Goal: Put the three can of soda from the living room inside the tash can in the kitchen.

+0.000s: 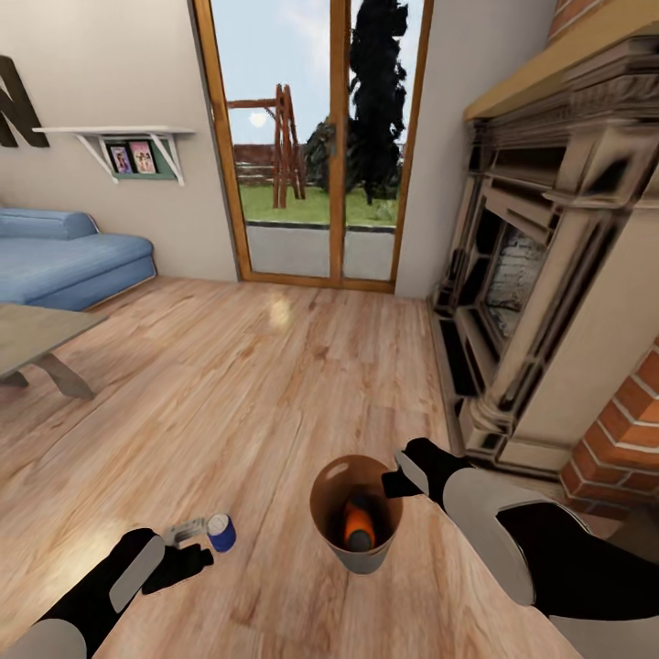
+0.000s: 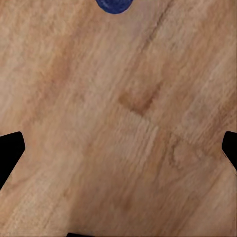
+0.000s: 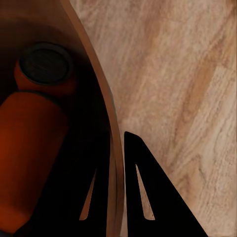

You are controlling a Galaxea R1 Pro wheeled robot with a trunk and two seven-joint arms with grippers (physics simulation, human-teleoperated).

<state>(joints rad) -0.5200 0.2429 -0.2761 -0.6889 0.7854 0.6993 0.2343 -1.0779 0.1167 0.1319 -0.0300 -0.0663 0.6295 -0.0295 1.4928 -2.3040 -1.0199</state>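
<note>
Orange cans [image 1: 359, 525] lie in the tash can [image 1: 322, 502], its rim pinched by the right gripper [image 1: 400, 482] (two, I judge), while the blue can [image 1: 221, 532] waits on the floor [image 1: 275, 384] near the left gripper [image 1: 188, 560], fingers spread.

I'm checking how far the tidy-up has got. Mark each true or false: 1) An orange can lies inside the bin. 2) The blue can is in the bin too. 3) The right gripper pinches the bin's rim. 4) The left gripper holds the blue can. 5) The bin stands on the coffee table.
1) True: an orange can lies in the bin.
2) False: the blue can sits on the floor.
3) True: the right gripper has its fingers either side of the rim.
4) False: the left gripper is open, beside it.
5) False: it stands on the floor.
</note>
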